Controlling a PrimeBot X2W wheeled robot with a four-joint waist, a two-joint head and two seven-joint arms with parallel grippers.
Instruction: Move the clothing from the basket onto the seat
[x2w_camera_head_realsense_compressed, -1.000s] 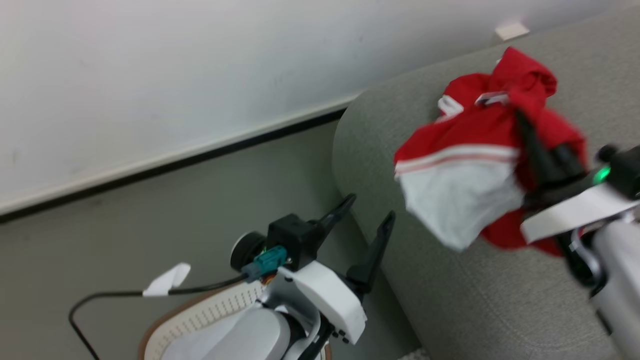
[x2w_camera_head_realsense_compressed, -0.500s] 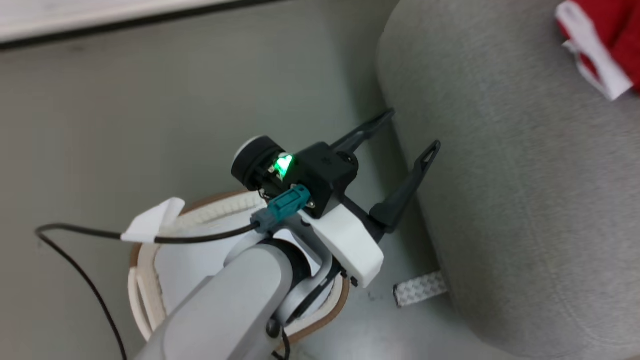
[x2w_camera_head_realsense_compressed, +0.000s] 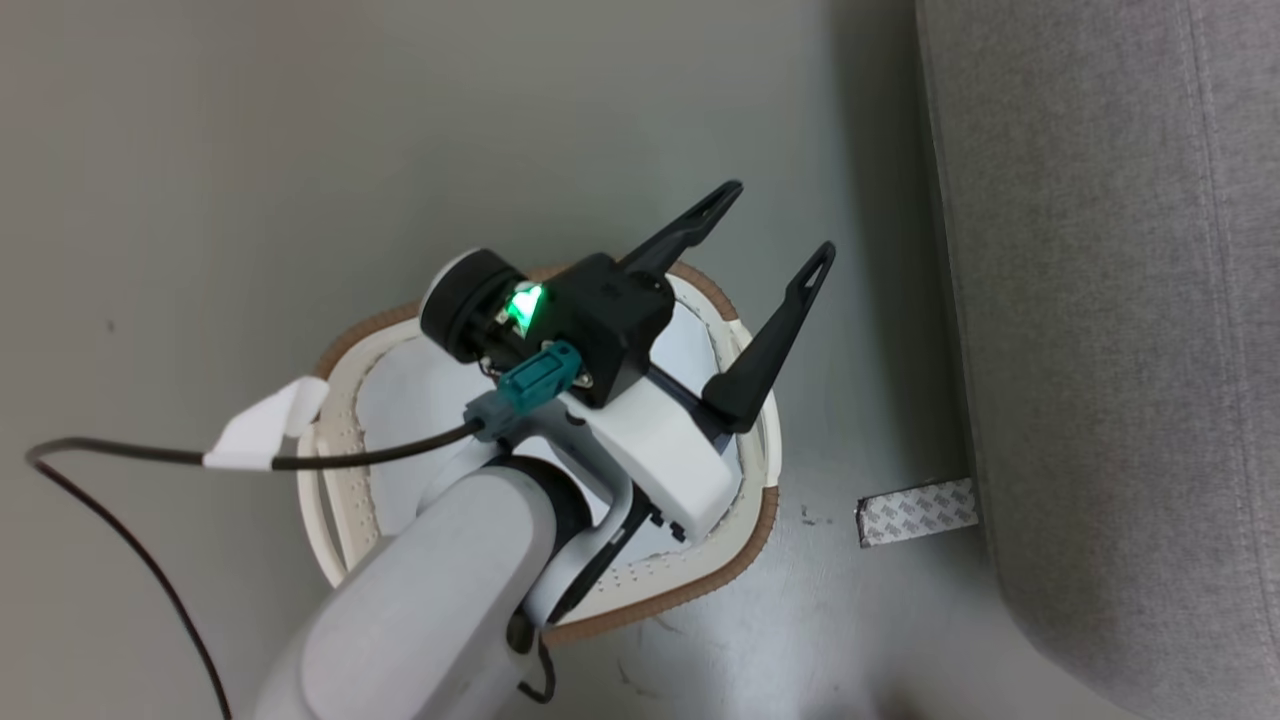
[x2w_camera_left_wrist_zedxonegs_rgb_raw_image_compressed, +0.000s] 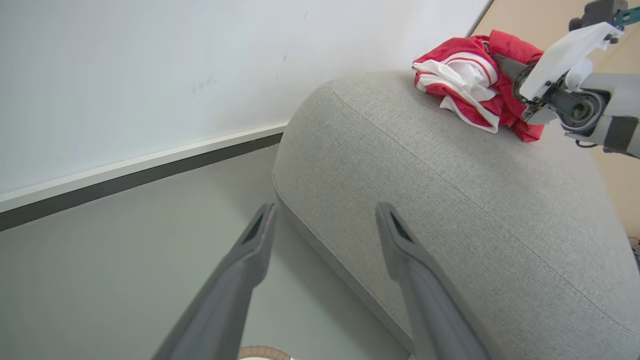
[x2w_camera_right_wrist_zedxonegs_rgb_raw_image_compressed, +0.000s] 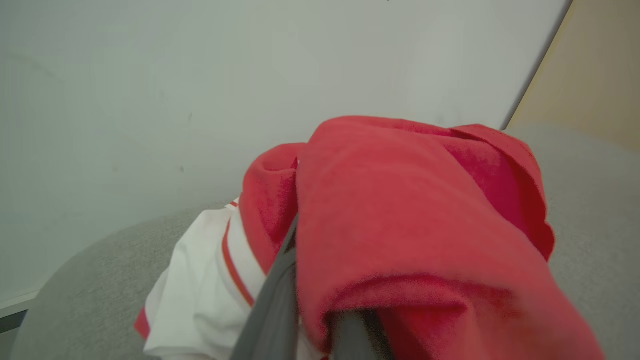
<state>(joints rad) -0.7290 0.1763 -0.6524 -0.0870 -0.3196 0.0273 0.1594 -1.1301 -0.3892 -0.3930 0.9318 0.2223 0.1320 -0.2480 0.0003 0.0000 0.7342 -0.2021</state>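
Note:
The clothing (x2w_camera_left_wrist_zedxonegs_rgb_raw_image_compressed: 470, 75), a bright-red bundle with white panels and stripes, lies on the far rounded end of the grey seat (x2w_camera_left_wrist_zedxonegs_rgb_raw_image_compressed: 425, 165). My right gripper (x2w_camera_left_wrist_zedxonegs_rgb_raw_image_compressed: 502, 67) reaches into it from the right. In the right wrist view the red clothing (x2w_camera_right_wrist_zedxonegs_rgb_raw_image_compressed: 410, 210) drapes over close-set fingers (x2w_camera_right_wrist_zedxonegs_rgb_raw_image_compressed: 272, 295), shut on the fabric. My left gripper (x2w_camera_head_realsense_compressed: 780, 217) hangs open and empty above the basket (x2w_camera_head_realsense_compressed: 340, 480), white with a brown rim, on the floor beside the seat (x2w_camera_head_realsense_compressed: 1100, 300). The left gripper (x2w_camera_left_wrist_zedxonegs_rgb_raw_image_compressed: 325, 207) points toward the seat's corner.
The basket's inside looks pale white (x2w_camera_head_realsense_compressed: 400, 400), partly hidden by my left arm. A strip of patterned tape (x2w_camera_head_realsense_compressed: 915, 510) lies on the floor at the seat's base. A black cable with a white tag (x2w_camera_head_realsense_compressed: 265, 435) trails left. A white wall (x2w_camera_left_wrist_zedxonegs_rgb_raw_image_compressed: 150, 75) stands behind.
The head camera has swung down from the seat to the basket, so the red clothing and right gripper have left its picture. The left gripper stays open.

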